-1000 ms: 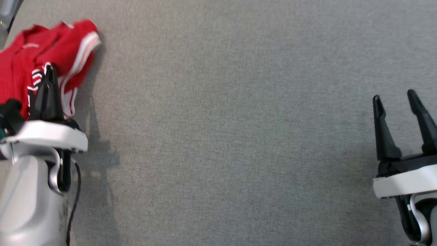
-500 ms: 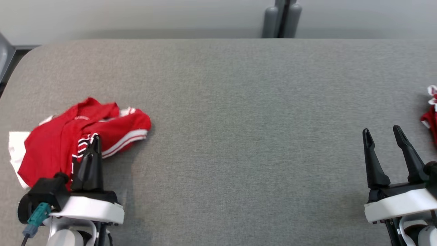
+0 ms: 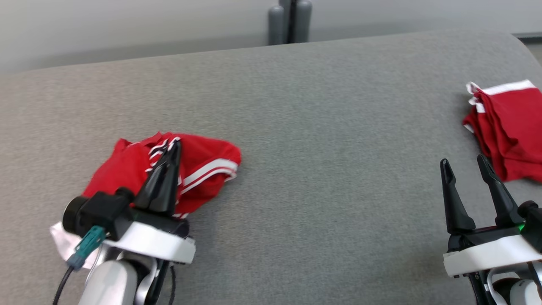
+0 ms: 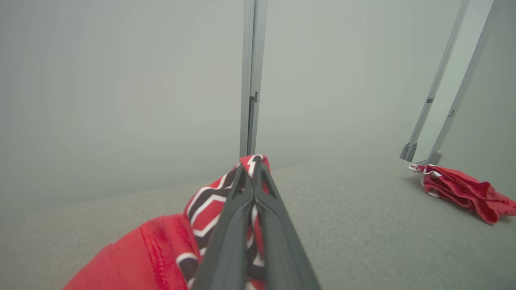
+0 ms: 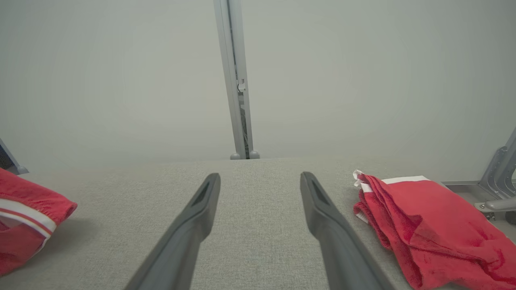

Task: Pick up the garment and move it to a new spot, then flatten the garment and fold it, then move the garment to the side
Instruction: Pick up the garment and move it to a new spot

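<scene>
Clearly the job is at its first step. The red garment (image 3: 203,163) hangs in a crumpled heap over the left part of the grey counter (image 3: 322,127), sleeves and white-striped hems bunched over one another. The left gripper (image 3: 174,145) has its jaws closed tight on a raised fold of the garment with a black-and-white pattern. The left wrist view shows that fold (image 4: 252,161) pinched right at the tips. Some of the cloth may still rest on the counter, but the lift is well under way, though how much hangs free is hard to tell.

The right gripper (image 3: 462,159) hovers over bare counter at the right with its jaws spread wide and holding nothing. Just beyond it, near the right edge, lies a second red garment (image 3: 510,127) in a loose stack, well apart from the one being worked.

Nearly everything is left to do: carrying the heap the rest of the way to a new spot, most likely the open middle of the counter, then spreading it flat, folding it and setting it to the side. Nothing about the heap looks flattened or folded yet.
</scene>
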Robot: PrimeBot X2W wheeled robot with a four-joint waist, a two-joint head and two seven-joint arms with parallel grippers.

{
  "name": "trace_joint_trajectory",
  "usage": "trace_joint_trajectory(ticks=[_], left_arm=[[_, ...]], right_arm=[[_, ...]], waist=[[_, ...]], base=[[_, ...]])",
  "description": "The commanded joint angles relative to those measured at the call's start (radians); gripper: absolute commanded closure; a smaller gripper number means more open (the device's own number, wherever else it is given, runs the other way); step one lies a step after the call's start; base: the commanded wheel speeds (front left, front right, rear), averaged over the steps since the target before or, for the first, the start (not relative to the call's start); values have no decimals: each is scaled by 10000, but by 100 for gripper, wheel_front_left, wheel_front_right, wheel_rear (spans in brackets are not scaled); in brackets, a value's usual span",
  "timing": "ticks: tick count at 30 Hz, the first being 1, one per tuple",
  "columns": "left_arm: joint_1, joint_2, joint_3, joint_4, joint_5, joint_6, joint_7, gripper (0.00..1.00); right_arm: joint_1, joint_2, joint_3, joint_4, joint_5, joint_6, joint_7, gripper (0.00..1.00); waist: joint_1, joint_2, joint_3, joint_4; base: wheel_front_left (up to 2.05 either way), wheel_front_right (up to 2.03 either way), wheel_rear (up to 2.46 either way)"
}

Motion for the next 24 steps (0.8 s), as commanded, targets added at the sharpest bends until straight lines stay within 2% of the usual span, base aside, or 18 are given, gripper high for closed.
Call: trace_joint_trajectory(ticks=[1, 8, 13, 24], left_arm=[[-482, 31, -216, 12, 132, -114, 29, 100], [-2019, 46, -1151, 372, 480, -376, 98, 100], [-2747, 43, -1735, 948, 566, -487, 110, 100], [-3118, -300, -2864, 2997, 1, -583, 73, 100]], right_arm=[[-98, 8, -42, 8, 80, -2, -126, 0], [-310, 75, 51, 258, 272, -2, -486, 0], [-470, 84, 165, 563, 528, -2, -851, 0], [-860, 78, 515, 1262, 859, -2, -1342, 0]], waist=[[0, 0, 321, -554], [0, 0, 1048, -1528], [0, 0, 1515, -1969], [0, 0, 1878, -2303]], base=[[0, 0, 0], [0, 0, 0], [0, 0, 0], [0, 0, 0]])
